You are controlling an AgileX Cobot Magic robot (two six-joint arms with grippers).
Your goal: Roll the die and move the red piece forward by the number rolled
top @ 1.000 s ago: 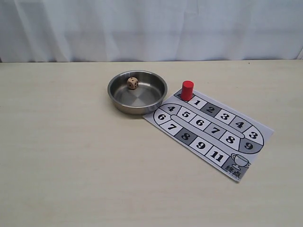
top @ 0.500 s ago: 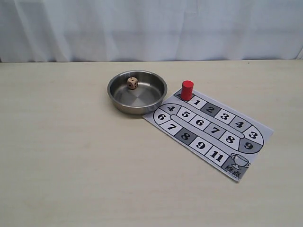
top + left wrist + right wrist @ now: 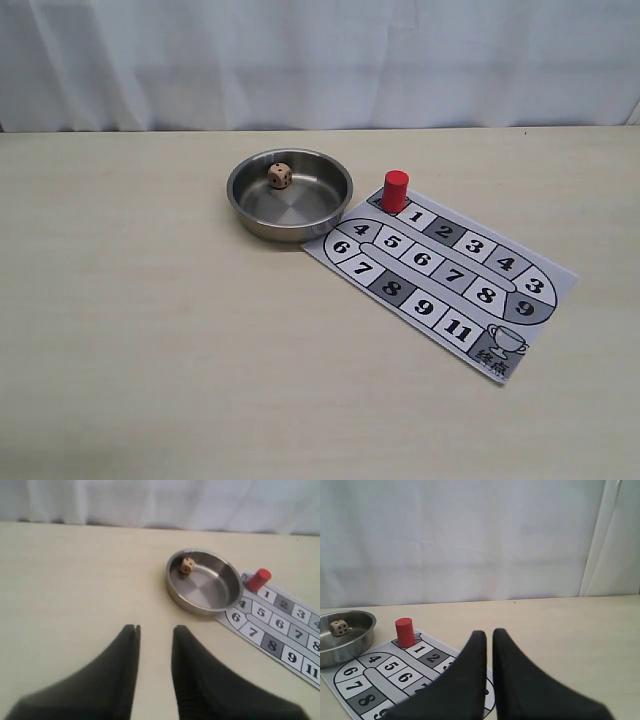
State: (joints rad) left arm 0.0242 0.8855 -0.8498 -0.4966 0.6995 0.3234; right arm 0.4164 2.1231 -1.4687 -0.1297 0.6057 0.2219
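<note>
Sitting in the bowl: we see the die (image 3: 280, 176) on the steel bowl's (image 3: 243, 208) floor, close to its far wall.
Red piece: the red piece (image 3: 395, 190) stands upright on the board's (image 3: 452, 275) far left end, just beside square 1, right of the bowl and apart from it.
Board: flat on the counter (image 3: 150, 330), left corner just beside the bowl.
Left jaws: a little apart, holding nothing.
Right jaws: almost together, we see only a thin slit, nothing between.
</note>
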